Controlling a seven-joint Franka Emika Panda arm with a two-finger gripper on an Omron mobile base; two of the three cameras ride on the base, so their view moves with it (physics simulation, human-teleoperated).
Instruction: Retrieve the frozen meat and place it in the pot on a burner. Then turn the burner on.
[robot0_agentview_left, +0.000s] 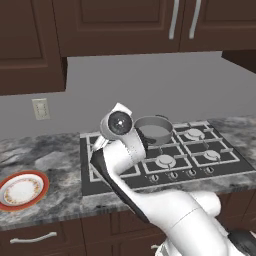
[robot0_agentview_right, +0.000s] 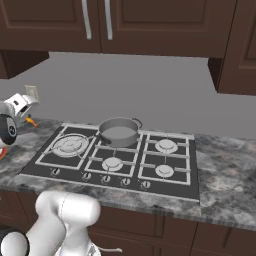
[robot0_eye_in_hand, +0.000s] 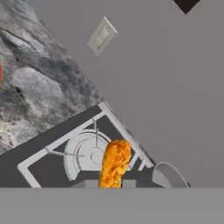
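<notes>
The frozen meat is seen rising from between the fingers in the hand view, so the fingers are judged to be closed on its lower end; the finger tips themselves are hidden at the bottom edge, so the width of the gap cannot be read. One piece of meat is carried. It is held lifted above the cooktop, beyond the fingers over the large double-ringed burner, presumably so that it clears the grates while being taken across to the pot. In the right base view a small orange tip projects from the hand at the far left edge. One pot is counted; it stands on a back burner, and its rim shows off to one side of the fingers and just past the meat. The pot is open-topped and appears empty, which suits a drop from above. Five burners are counted on the cooktop, and five knobs in a row along its front edge, kept toward the robot for later turning. One plate with a red-orange rim lies on the counter, well apart from the fingers. One wall outlet is seen far ahead of the fingers. The placing step is judged under way; the burner is not yet lit.
</notes>
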